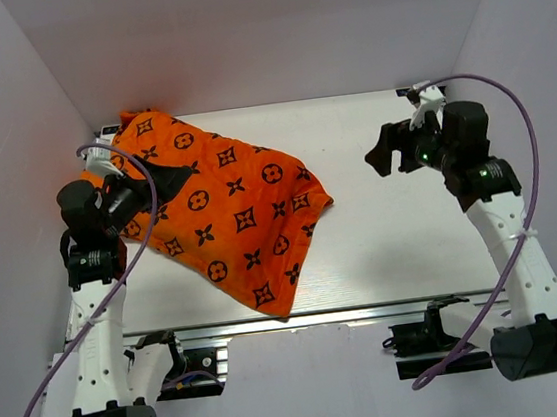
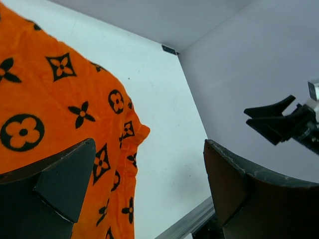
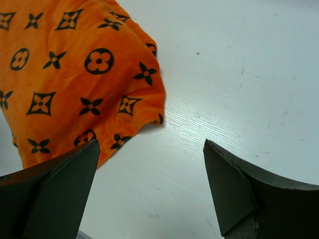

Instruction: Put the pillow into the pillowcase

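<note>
The orange pillowcase point(image 1: 229, 214) with black monogram motifs lies bulging on the left half of the white table; it also shows in the left wrist view point(image 2: 50, 109) and the right wrist view point(image 3: 75, 74). No cream-white pillow shows in any view; it is hidden or out of view. My left gripper point(image 1: 170, 186) is open and empty, hovering over the pillowcase's left end point(image 2: 149, 144). My right gripper point(image 1: 381, 152) is open and empty, raised over bare table at the right, well apart from the pillowcase's right corner point(image 3: 151, 144).
The white table point(image 1: 412, 233) is boxed in by white walls on the left, back and right. A metal rail point(image 1: 301, 319) runs along its near edge. The right gripper's fingers point(image 2: 274, 117) show in the left wrist view against the wall.
</note>
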Robot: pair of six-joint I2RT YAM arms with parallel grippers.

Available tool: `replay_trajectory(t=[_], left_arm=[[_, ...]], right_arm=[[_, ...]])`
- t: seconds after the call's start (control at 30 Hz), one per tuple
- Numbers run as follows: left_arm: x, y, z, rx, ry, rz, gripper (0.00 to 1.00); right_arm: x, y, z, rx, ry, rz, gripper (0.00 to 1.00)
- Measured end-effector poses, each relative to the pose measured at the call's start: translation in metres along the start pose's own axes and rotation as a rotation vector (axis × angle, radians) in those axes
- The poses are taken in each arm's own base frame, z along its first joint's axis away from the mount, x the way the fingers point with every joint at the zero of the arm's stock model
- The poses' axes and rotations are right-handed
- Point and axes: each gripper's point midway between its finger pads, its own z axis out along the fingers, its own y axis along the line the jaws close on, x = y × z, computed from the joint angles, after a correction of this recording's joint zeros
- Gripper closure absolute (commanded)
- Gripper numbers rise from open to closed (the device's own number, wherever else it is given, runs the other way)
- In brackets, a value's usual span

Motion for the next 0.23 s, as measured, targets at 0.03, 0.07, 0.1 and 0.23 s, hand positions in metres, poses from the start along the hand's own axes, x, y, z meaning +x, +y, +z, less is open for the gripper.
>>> replay_trajectory(t=[0.03,0.07,0.1,0.23], left_arm=[[-0.001,-0.003,-0.002,0.011,-0.009,0.011,0.02],[-0.002,-0.007,-0.005,0.024,-0.02,0.025,0.02],[-0.003,-0.012,-0.008,0.037,-0.029,0.038,0.02],[-0.007,-0.028,-0.02,0.076,-0.063,0.094,0.02]], right_arm=[[-0.003,-0.003,0.0,0.019,0.011,0.008,0.11],[-0.006,-0.006,0.0,0.037,0.022,0.017,0.11],[-0.009,-0.009,0.0,0.054,0.027,0.022,0.11],[-0.01,-0.012,-0.002,0.082,0.044,0.033,0.11]])
